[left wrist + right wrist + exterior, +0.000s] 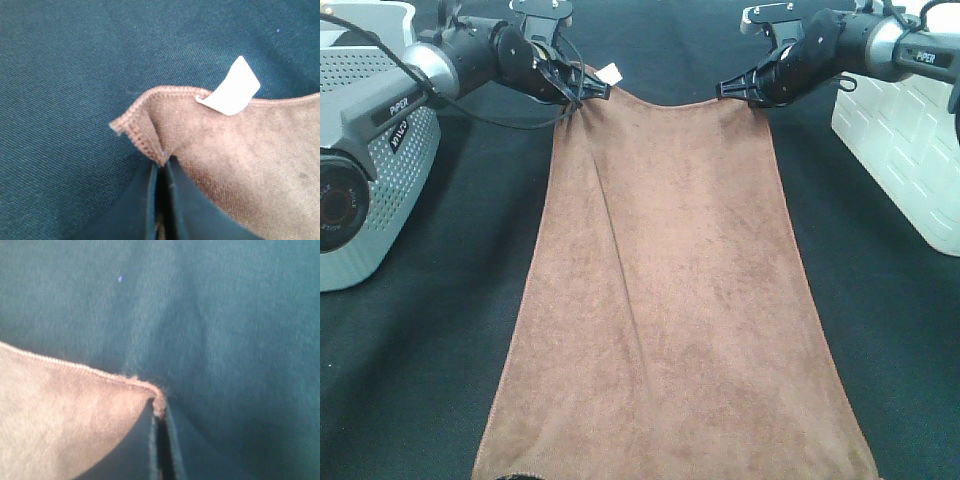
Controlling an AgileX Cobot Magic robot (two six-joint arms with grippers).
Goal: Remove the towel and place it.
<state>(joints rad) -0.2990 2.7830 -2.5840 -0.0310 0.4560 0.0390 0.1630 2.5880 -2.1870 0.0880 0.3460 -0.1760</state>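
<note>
The brown plush towel (665,290) lies stretched lengthwise down the middle of the dark cloth-covered table, its near end running off the bottom of the exterior view. My left gripper (582,92) is shut on the far left corner, next to the small white tag (611,72). My right gripper (735,90) is shut on the far right corner. In the left wrist view the gripper (161,165) pinches the stitched corner of the towel (240,150), with the tag (231,89) beside it. In the right wrist view the gripper (159,412) pinches the other corner of the towel (65,415).
A grey perforated basket (370,190) stands at the left edge of the table. A white basket (900,140) stands at the right edge. Dark tablecloth (440,330) shows on both sides of the towel.
</note>
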